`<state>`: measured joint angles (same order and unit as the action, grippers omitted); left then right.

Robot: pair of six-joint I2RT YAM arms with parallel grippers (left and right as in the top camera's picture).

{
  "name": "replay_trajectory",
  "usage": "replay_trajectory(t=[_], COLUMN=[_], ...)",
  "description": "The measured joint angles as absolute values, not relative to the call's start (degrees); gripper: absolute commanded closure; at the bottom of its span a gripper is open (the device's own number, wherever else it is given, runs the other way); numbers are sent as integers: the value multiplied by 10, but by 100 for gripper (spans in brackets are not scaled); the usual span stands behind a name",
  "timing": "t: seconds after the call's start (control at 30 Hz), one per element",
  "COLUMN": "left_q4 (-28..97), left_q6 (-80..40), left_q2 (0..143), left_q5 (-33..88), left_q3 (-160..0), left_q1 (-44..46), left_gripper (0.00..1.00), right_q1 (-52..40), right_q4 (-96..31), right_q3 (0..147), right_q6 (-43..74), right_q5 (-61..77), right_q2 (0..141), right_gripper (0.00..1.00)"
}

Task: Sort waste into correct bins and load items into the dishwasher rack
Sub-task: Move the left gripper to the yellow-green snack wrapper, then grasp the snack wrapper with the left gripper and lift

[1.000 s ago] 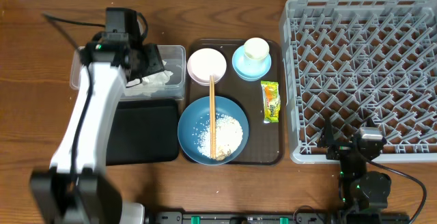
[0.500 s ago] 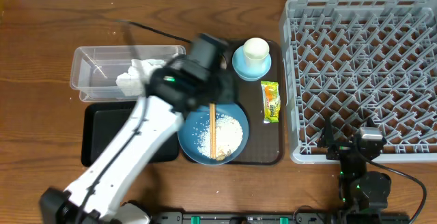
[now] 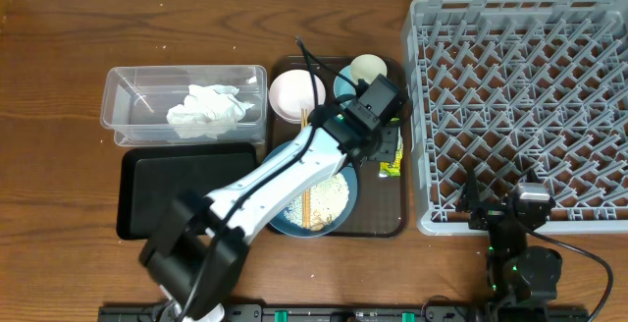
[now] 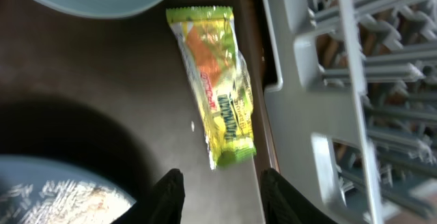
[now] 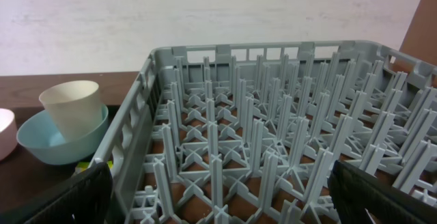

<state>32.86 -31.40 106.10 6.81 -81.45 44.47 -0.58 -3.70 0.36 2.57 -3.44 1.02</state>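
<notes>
The left gripper (image 4: 222,200) is held with its fingers apart, nothing clamped between them. The sachet wrapper (image 4: 215,87) is seen just ahead of the fingertips, laid flat on the brown serving tray (image 4: 102,94), close beside the dishwasher rack (image 4: 341,67).

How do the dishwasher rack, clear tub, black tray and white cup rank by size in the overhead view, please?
Largest: dishwasher rack.
Next: clear tub and black tray, too alike to rank.
Smallest: white cup.

The sachet (image 4: 217,91) is yellow-green with an orange panel and dark print. The rack (image 3: 510,6) is grey lattice, the serving tray (image 4: 102,74) dark brown, the napkin (image 3: 206,111) white.
</notes>
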Motion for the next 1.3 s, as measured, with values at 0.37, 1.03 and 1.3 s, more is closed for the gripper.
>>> replay_trajectory(t=[0.37,1.03,1.3], left_q4=[304,274,274], left_q6=[-315,-317,-317], left_q2=[1112,1193,1193], left_q5=[65,72,94], left_q3=[-814,-814,-814], left_q1=[445,449,449], left_gripper=[60,71,71], right_q1=[-6,-6,-6], right_q4=[-37,-37,-37], right_q3=[4,4,4], right_q6=[26,26,26], right_q5=[-34,-34,-34], right_q2=[10,10,10], right_gripper=[1,1,1])
